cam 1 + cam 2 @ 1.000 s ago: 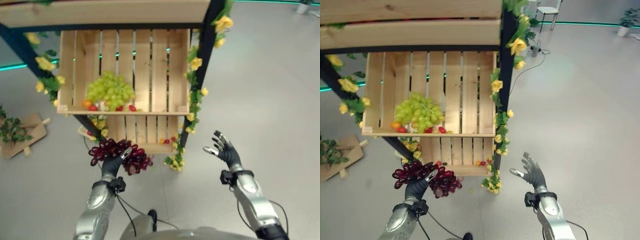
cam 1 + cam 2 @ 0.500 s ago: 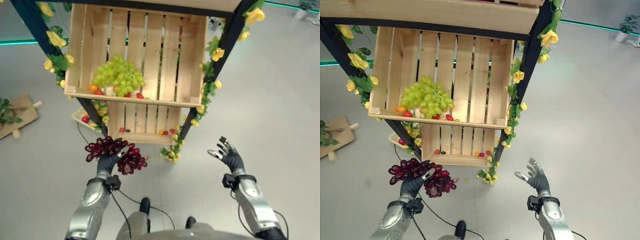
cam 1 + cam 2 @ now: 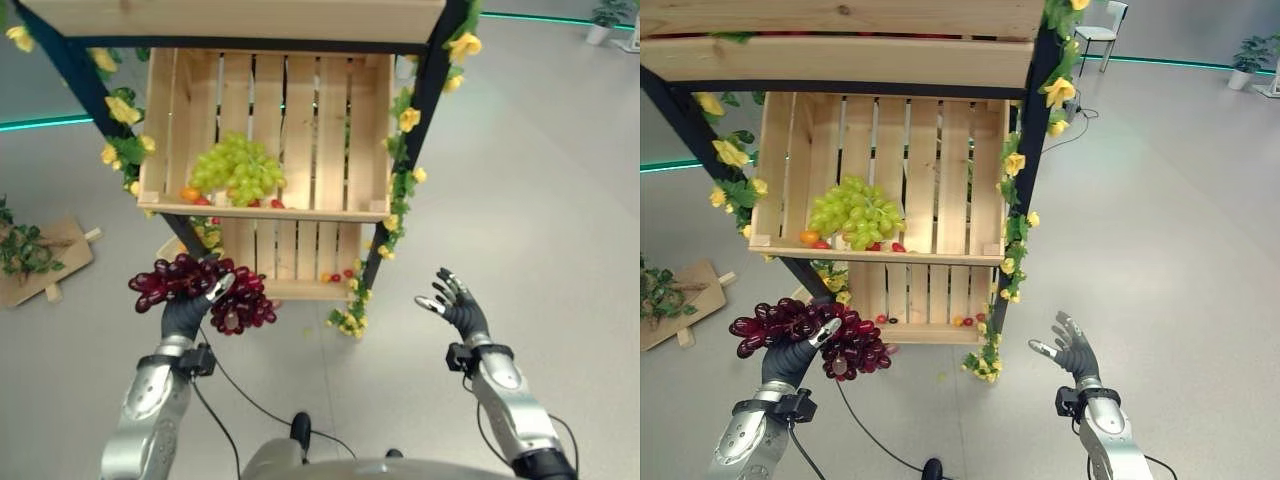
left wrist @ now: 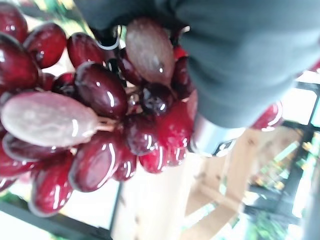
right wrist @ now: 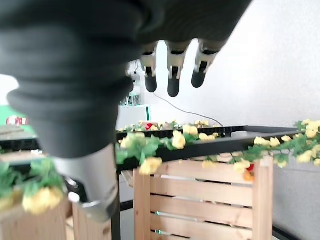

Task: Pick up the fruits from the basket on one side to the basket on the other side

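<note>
Held in the left hand (image 3: 185, 312), in front of the lower crate (image 3: 290, 262): a bunch of dark red grapes (image 3: 190, 290), glossy, draped over the fingers. Lay in the upper crate (image 3: 270, 135), at its front left: green grapes (image 3: 237, 170) with small red and orange fruits (image 3: 190, 195).

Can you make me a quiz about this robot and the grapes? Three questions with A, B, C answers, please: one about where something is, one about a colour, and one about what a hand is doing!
1. Where is the green grape bunch?
A. In the wooden crate on the shelf
B. On the floor
C. In the right robot hand

2. What colour is the grape bunch the left robot hand holds?
A. Green
B. Dark red
C. Yellow

3. What is the right robot hand doing?
A. Squeezing a tomato
B. Gripping the shelf post
C. Open, holding nothing

Answers:
1 A, the green bunch lies in the wooden crate, near its front edge.
2 B, the dark red grapes sit in the left hand's curled fingers.
3 C, its fingers are spread in the air with nothing between them.
</note>
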You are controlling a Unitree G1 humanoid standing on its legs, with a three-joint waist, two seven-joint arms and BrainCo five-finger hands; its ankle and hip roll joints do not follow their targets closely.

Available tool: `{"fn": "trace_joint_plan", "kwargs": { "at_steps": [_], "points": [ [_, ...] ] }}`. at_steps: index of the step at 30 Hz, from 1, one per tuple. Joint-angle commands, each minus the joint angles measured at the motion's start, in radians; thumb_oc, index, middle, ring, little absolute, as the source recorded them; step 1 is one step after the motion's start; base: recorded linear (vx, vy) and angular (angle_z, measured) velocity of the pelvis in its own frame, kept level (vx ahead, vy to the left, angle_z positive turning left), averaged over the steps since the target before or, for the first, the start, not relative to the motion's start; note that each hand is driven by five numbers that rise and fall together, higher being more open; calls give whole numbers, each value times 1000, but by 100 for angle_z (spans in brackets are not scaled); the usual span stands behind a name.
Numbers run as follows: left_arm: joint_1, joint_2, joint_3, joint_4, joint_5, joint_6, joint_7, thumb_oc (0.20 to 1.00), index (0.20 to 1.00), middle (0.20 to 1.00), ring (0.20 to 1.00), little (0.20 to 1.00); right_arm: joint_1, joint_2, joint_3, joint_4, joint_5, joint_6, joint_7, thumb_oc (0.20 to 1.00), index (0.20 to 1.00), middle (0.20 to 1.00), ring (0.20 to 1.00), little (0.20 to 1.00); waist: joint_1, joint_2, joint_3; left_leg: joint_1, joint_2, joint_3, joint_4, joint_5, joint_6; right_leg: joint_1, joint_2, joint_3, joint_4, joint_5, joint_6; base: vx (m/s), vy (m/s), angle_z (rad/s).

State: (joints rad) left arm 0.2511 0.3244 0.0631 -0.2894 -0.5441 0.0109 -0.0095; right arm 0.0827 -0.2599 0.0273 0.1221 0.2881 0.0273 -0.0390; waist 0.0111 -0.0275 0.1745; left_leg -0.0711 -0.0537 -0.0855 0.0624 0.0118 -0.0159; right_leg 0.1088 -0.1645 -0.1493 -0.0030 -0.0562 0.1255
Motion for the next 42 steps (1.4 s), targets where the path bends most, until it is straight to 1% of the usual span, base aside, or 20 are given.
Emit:
{"fn": "trace_joint_plan", "kwargs": {
  "at_steps": [1, 6, 12, 20, 28, 34, 35, 36, 37, 38, 39, 41, 42],
  "points": [
    [-56, -3, 36, -94, -43, -83, -8, 200, 200, 200, 200, 200, -57, -41, -2, -15, 39, -35, 14, 1000, 1000, 1000, 1000, 1000, -3, 3, -41, 57, 45, -37, 34, -160, -32, -105, -17, -34, 45, -53, -2, 57, -15, 0],
    [-97, 19, 28, -120, -49, -85, -7, 200, 200, 200, 200, 200, -57, -43, 1, -8, 41, -30, 23, 1000, 1000, 1000, 1000, 1000, -10, 5, -46, 66, 46, -31, 31, -165, -31, -93, -21, -39, 44, -58, -1, 45, -5, 2],
    [-131, 46, 25, -171, -94, -85, -27, 200, 200, 200, 200, 200, -54, -44, 6, 1, 42, -24, 37, 1000, 1000, 1000, 1000, 1000, -16, 5, -51, 80, 47, -24, 25, -171, -29, -82, -26, -36, 44, -64, 0, 26, 1, 0],
    [-201, 66, 33, -206, -148, -111, -17, 200, 200, 200, 200, 200, -57, -41, 21, 24, 40, -21, 54, 1000, 1000, 1000, 1000, 1000, -21, 0, -64, 95, 45, -17, 23, -184, -26, -65, -31, -34, 43, -71, 4, 20, 3, 0],
    [-312, 111, 41, -176, -174, -141, 24, 200, 200, 200, 200, 200, -68, -39, 52, 55, 31, -10, 70, 1000, 1000, 1000, 1000, 1000, -29, 2, -79, 115, 50, -9, 13, -188, -29, -48, -30, -31, 32, -74, 6, 9, 1, -1],
    [-427, 170, 21, -71, -205, -152, 69, 200, 200, 200, 200, 200, -89, -45, 81, 88, 29, 2, 78, 1000, 1000, 1000, 1000, 1000, -44, 7, -91, 131, 57, 1, 5, -187, -34, -33, -29, -26, 22, -74, 8, 7, 1, -3],
    [-428, 171, 21, -70, -205, -152, 69, 200, 200, 200, 200, 200, -89, -45, 81, 88, 29, 2, 78, 1000, 1000, 1000, 1000, 1000, -44, 6, -90, 132, 57, 1, 5, -187, -34, -33, -29, -26, 21, -74, 8, 6, 0, -7],
    [-448, 181, 15, -45, -211, -152, 77, 200, 200, 200, 200, 200, -92, -47, 87, 94, 30, 4, 79, 1000, 1000, 1000, 1000, 1000, -48, 8, -92, 133, 58, 3, 5, -187, -35, -31, -29, -25, 21, -73, 8, 16, 1, -5],
    [-503, 227, -3, 23, -199, -151, 92, 200, 200, 200, 200, 200, -99, -50, 98, 106, 29, 8, 80, 1000, 1000, 1000, 1000, 1000, -54, 13, -96, 138, 60, 8, 2, -187, -37, -28, -29, -25, 18, -73, 10, 16, 1, -4],
    [-504, 227, -4, 24, -199, -151, 91, 200, 200, 200, 200, 200, -100, -49, 98, 106, 29, 8, 80, 1000, 1000, 1000, 1000, 1000, -54, 13, -95, 138, 60, 8, 2, -187, -37, -27, -29, -25, 18, -73, 10, 0, 0, 0],
    [-561, 279, -20, 94, -196, -147, 108, 200, 200, 200, 200, 200, -102, -56, 111, 115, 28, 11, 84, 1000, 1000, 1000, 1000, 1000, -64, 21, -101, 143, 60, 12, -1, -185, -38, -25, -28, -23, 14, -73, 11, 32, 10, -1],
    [-633, 337, -49, 207, -216, -144, 123, 200, 200, 200, 200, 200, -105, -60, 120, 124, 26, 16, 87, 1000, 1000, 1000, 1000, 1000, -73, 26, -103, 148, 63, 18, -5, -184, -39, -22, -26, -19, 11, -71, 13, 35, 7, -7],
    [-676, 402, -59, 267, -178, -135, 136, 200, 200, 200, 200, 200, -105, -67, 131, 133, 24, 17, 86, 1000, 1000, 1000, 1000, 1000, -80, 34, -107, 150, 64, 21, -5, -182, -40, -23, -26, -16, 11, -70, 14, 32, 5, -12]
  ]
}}
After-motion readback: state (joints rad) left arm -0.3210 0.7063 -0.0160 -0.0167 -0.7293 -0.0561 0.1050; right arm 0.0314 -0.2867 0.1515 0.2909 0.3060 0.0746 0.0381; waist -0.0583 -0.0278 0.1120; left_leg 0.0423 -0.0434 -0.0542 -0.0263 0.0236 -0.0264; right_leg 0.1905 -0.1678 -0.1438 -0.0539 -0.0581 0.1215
